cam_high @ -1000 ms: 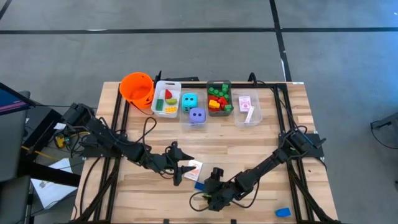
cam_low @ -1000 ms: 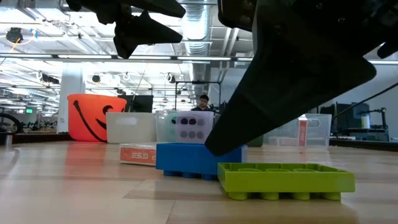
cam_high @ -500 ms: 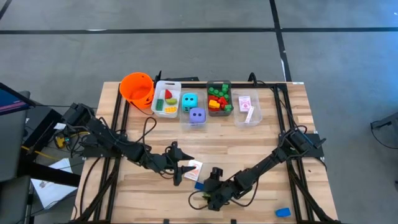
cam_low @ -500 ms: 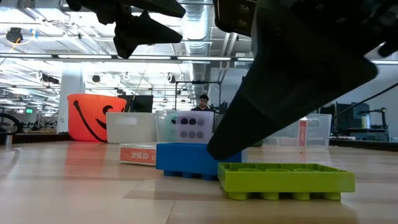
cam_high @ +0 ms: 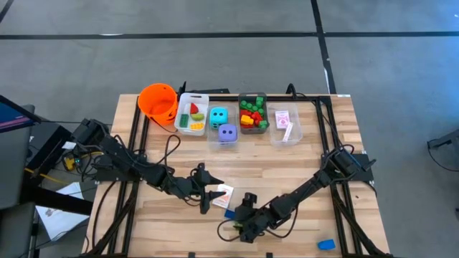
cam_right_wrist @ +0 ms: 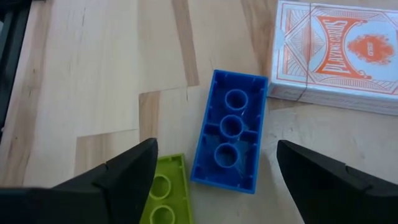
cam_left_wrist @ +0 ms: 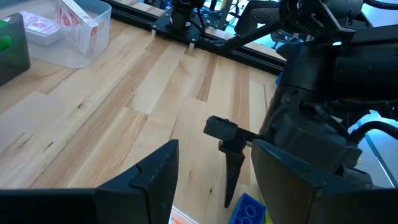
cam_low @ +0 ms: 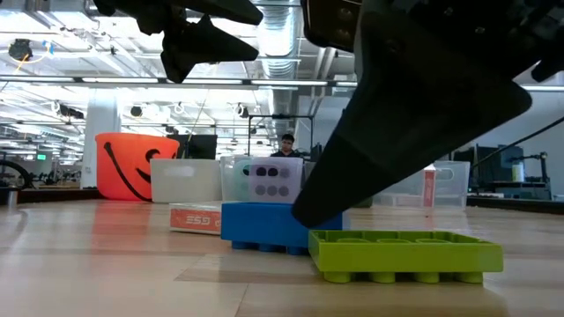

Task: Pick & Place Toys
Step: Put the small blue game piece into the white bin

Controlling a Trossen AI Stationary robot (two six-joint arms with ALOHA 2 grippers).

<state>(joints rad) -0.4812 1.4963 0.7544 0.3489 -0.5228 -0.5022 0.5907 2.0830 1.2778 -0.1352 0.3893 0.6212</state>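
Note:
A blue brick (cam_right_wrist: 230, 140) lies studs-down on the table, one end next to a red-backed playing card box (cam_right_wrist: 339, 56), with a flat green brick (cam_right_wrist: 163, 199) at its other end. My right gripper (cam_right_wrist: 227, 180) hovers open over the blue brick, one finger on each side of it and apart from it. In the low view one right finger (cam_low: 388, 132) ends close to the blue brick (cam_low: 278, 224). My left gripper (cam_high: 209, 195) stands open and holds nothing, just left of the card box (cam_high: 224, 193) and above the table.
Along the far edge stand an orange bucket (cam_high: 158, 100) and clear bins holding bricks (cam_high: 252, 113), a teal die (cam_high: 218, 115), a purple die (cam_high: 227, 132) and cards (cam_high: 285, 122). Another blue brick (cam_high: 326, 244) lies at the near right. Bare wood lies between.

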